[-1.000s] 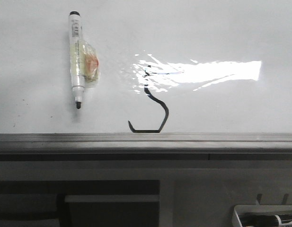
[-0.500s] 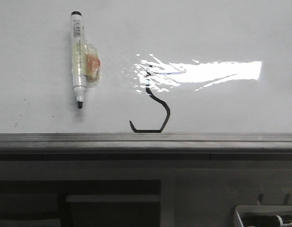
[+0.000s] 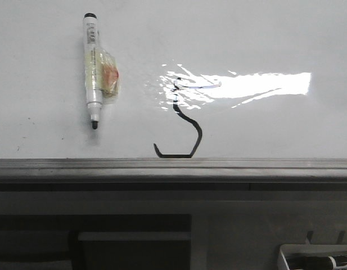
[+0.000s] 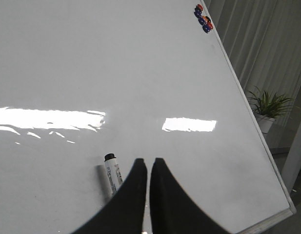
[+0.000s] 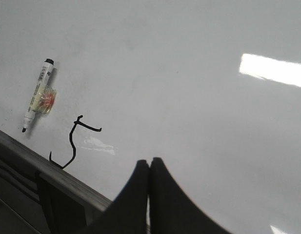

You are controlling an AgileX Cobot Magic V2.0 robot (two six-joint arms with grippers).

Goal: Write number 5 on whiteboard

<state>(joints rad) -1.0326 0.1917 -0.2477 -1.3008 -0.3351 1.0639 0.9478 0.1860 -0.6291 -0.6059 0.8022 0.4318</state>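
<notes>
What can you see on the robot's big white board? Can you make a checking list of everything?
Surface: whiteboard, glossy, with bright glare.
Job's things: number 5 drawn in black near the grey edge strip; marker lying beside it, uncapped.
Clutter: red and blue magnets at a far corner; a white tray below the board.
Grippers: left end effector shut, empty; right end effector shut, empty.
Cables: nothing seen.
Surroundings: potted plant and curtain past the board.
</notes>
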